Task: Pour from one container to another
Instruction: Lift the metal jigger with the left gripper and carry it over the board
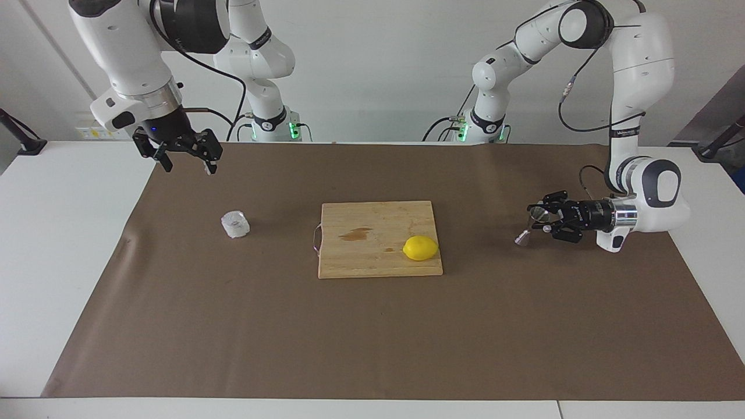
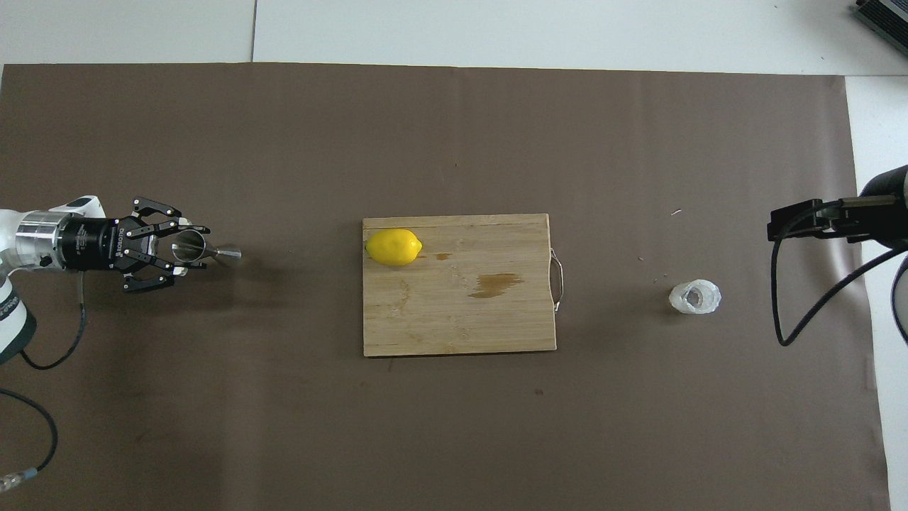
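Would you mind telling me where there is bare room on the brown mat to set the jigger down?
Bare mat lies between the jigger, held in the left gripper, and the cutting board, and between the board and the ribbed cup. The board's middle is bare too; the lemon fills one corner. The right gripper waits above the mat's edge.

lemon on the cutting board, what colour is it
Bright yellow lemon, shown best in the overhead view.
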Robot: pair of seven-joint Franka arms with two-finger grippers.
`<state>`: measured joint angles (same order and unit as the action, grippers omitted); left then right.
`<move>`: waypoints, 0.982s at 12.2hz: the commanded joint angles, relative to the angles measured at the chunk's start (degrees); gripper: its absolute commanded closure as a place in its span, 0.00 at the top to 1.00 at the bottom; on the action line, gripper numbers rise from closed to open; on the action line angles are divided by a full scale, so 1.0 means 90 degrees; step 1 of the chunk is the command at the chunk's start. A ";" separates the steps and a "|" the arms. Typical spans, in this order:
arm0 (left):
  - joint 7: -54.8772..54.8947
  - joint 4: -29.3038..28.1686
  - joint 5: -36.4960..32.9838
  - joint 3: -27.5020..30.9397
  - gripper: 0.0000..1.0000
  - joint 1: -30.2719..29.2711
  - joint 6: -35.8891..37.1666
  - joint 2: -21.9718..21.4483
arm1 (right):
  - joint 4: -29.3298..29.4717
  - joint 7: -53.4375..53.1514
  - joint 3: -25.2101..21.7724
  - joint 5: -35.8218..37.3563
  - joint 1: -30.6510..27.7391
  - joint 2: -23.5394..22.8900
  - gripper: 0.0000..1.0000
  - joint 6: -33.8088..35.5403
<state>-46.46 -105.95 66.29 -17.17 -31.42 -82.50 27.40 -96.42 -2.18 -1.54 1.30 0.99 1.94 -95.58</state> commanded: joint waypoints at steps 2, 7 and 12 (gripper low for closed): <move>-0.0267 -0.0386 0.1156 0.0102 0.00 0.1135 -0.0880 -0.0602 | 0.0001 -0.0090 0.0035 -0.0086 -0.0061 0.0067 1.00 0.0083; -0.0530 -0.0494 0.2622 0.0121 0.00 0.2424 -0.2100 -0.0671 | 0.0001 -0.0090 0.0035 -0.0095 -0.0061 0.0067 1.00 0.0083; -0.0561 -0.0757 0.3570 0.0121 0.00 0.3489 -0.3272 -0.0934 | 0.0001 -0.0090 0.0035 -0.0086 -0.0061 0.0067 1.00 0.0083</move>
<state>-50.69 -109.44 94.97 -17.18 -3.15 -108.57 22.63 -96.42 -2.18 -1.54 1.30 0.99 1.94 -95.58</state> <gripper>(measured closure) 0.498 0.000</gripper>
